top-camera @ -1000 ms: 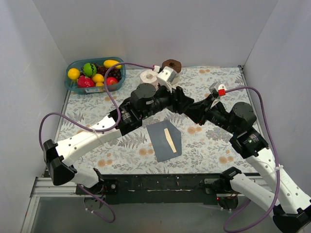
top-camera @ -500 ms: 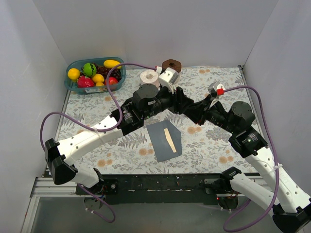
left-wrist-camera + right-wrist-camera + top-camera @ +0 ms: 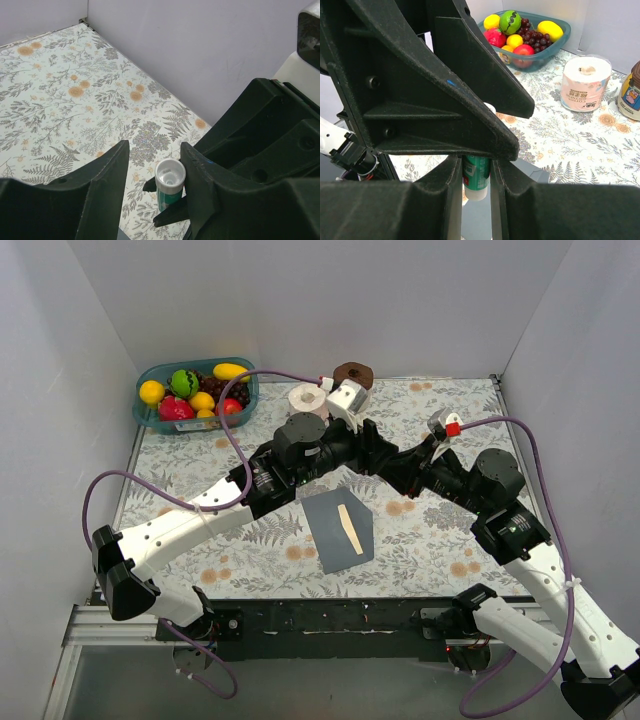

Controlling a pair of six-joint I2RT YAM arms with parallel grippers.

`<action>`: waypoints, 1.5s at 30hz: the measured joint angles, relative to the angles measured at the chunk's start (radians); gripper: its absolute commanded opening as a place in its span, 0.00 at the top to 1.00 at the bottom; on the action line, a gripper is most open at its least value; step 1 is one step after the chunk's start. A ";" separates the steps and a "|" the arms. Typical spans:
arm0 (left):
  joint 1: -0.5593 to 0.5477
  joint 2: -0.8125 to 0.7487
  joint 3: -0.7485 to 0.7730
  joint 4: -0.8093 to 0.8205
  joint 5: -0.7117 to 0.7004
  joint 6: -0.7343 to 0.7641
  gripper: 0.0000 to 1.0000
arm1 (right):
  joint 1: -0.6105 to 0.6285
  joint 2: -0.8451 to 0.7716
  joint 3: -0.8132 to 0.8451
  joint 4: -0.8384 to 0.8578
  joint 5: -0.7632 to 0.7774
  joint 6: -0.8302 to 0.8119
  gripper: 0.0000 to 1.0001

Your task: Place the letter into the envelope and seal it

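The envelope (image 3: 338, 530) lies flat near the middle of the near edge, with a narrow strip of the letter (image 3: 348, 527) showing on its face. Above the worktop's centre the right gripper (image 3: 475, 170) is clamped on a green white-capped tube (image 3: 169, 187), its cap between the parted fingers of the left gripper (image 3: 155, 150). A fruit tub (image 3: 138, 408) occupies the far left corner.

Both arms share one scheme: the left arm (image 3: 185, 528) and the right arm (image 3: 555, 580) have glossy white lower links dotted with small holes, with matte black motor housings above. A purple cable (image 3: 500, 421) loops off each. A red cap (image 3: 455, 428) sits by the right wrist. The fingers (image 3: 105, 190) are black and wedge-shaped – one bears a blue mark (image 3: 451, 83).
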 measured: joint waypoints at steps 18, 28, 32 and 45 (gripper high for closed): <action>-0.010 0.000 -0.001 0.003 0.006 -0.007 1.00 | 0.000 0.014 -0.002 0.002 -0.001 0.000 0.99; 0.008 -0.054 -0.067 0.076 0.162 0.000 1.00 | -0.005 -0.002 -0.005 0.024 -0.112 -0.003 0.99; 0.007 -0.099 -0.093 0.128 0.273 0.008 1.00 | -0.012 -0.034 -0.005 0.073 -0.224 -0.014 0.99; 0.008 -0.125 -0.108 0.169 0.363 0.030 0.12 | 0.003 -0.082 -0.003 0.098 -0.315 -0.040 0.99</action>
